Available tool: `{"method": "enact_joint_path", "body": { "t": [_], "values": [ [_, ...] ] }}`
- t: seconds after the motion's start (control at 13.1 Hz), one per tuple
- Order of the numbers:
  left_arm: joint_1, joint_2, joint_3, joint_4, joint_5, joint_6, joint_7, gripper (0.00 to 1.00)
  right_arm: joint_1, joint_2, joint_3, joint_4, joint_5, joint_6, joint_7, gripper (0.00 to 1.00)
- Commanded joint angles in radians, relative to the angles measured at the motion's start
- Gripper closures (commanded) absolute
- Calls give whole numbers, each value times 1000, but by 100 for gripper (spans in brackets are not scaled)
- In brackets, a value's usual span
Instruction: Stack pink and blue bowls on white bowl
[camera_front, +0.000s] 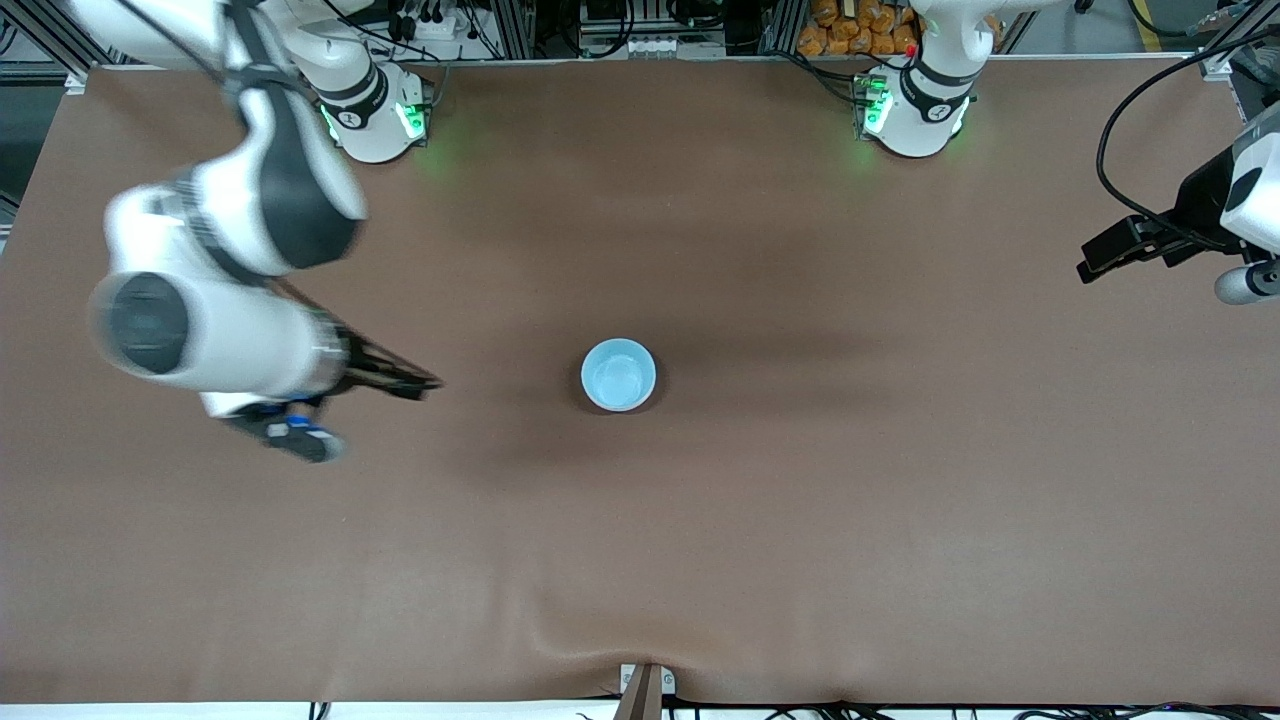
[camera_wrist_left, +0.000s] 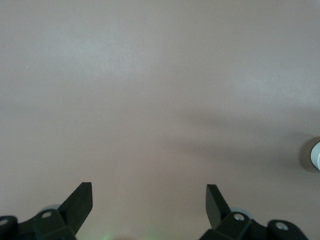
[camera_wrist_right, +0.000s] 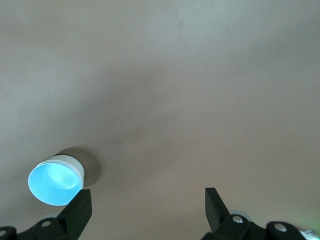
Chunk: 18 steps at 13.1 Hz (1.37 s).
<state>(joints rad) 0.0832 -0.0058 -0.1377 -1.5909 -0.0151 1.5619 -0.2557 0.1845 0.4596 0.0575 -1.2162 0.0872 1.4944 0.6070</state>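
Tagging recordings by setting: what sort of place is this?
Likely a robotics lab: two arm bases bolted along a brown-covered table, cables and aluminium framing at its edge, one blue bowl on top.

1 bowl stack (camera_front: 618, 374) w/ blue on top, 2 arms

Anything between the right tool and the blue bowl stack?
Nothing visible. Only bare brown table lies between the open, empty right tool, toward the right arm's end, and the small round light blue plastic bowl at mid-table. The left tool waits open at the left arm's end.
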Motion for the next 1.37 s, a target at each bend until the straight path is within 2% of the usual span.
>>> {"method": "enact_joint_path", "body": {
  "t": [0.0,0.15,0.46,0.69,0.76,1.07,1.14,1.3],
  "values": [
    [7,-22,1,-8,-16,3,19,0,-83,-96,38,4,-55,-29,-117,0],
    [7,-22,1,-8,-16,4,21,0,-123,-127,38,4,-55,-49,-159,0],
    [7,-22,1,-6,-16,4,21,0,-232,-127,59,10,-50,-85,-245,0],
    [7,-23,3,-6,-16,4,21,0,-238,-154,58,40,-52,-112,-315,0],
    [7,-23,3,-6,-16,4,21,0,-232,-201,53,29,-63,-134,-311,0],
    [7,-25,1,-6,-16,4,21,0,-238,-378,36,-219,-63,-68,-329,0],
    [7,-25,1,-6,-16,3,21,0,-238,-428,30,-294,-63,-16,-334,0],
    [7,-25,1,-6,-16,3,21,0,-229,-492,28,-386,-63,35,-335,0]
  ]
}}
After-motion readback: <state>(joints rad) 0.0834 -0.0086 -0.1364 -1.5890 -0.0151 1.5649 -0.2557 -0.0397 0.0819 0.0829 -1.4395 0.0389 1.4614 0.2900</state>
